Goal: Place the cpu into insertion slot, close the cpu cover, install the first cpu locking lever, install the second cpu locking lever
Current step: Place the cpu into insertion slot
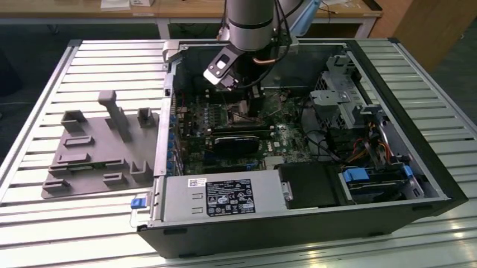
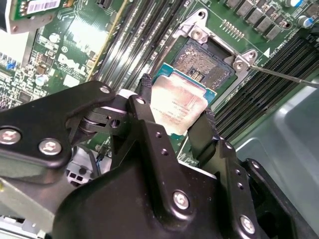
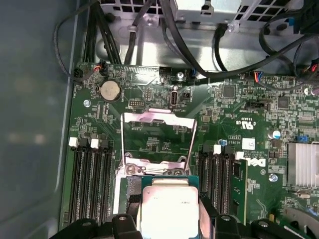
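White slatted metal counter (image 1: pixel 44 223) carries an open black computer case (image 1: pixel 298 234) lying on its side. In the exterior view a grey moulded fixture plate (image 1: pixel 82 167) lies at nine o'clock from the case, and the grey robot arm (image 1: pixel 249 22) comes down into the case's twelve o'clock end.

In the second wrist view the black two-fingered tool (image 2: pixel 177 107) is clamped on the small square silver-topped cpu (image 2: pixel 182 109). Its fingers (image 2: pixel 145 89) press on two opposite edges of the chip. The chip hangs over the near rim of the dark square insertion slot (image 2: pixel 204 62) in the green circuit board (image 2: pixel 75 55), apparently not seated. The thin silver cpu cover (image 3: pixel 157 117), a frame with a cut-out centre, is swung open beyond the socket in the first wrist view.

The chip looks light and rigid, with a smooth metal lid that could slip. Its underside and the socket contacts are probably fragile, so an edge grip on the thin green border seems right.

It lies flat with the metal top facing up. Being nearly square, it has no clear long axis, and its sides run roughly parallel to the socket's rim.
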Available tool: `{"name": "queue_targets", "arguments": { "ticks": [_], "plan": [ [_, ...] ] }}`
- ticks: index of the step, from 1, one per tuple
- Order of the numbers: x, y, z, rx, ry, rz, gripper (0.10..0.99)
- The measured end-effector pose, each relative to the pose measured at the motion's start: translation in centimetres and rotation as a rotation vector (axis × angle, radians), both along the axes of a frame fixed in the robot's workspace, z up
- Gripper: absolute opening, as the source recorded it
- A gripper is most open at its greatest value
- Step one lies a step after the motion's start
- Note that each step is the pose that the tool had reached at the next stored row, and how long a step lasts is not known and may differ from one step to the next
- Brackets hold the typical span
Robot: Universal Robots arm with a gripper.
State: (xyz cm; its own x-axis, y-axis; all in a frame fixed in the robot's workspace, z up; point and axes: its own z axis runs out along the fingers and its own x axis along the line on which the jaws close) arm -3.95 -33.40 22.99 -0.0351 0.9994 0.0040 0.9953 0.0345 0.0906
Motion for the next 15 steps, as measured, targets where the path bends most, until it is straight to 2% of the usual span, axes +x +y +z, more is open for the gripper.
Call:
{"name": "queue_targets", "arguments": {
  "ticks": [15],
  "plan": [
    [-0.51, 0.24, -1.48, 0.000, 0.0006, -0.010, 0.537]
  ]
}}
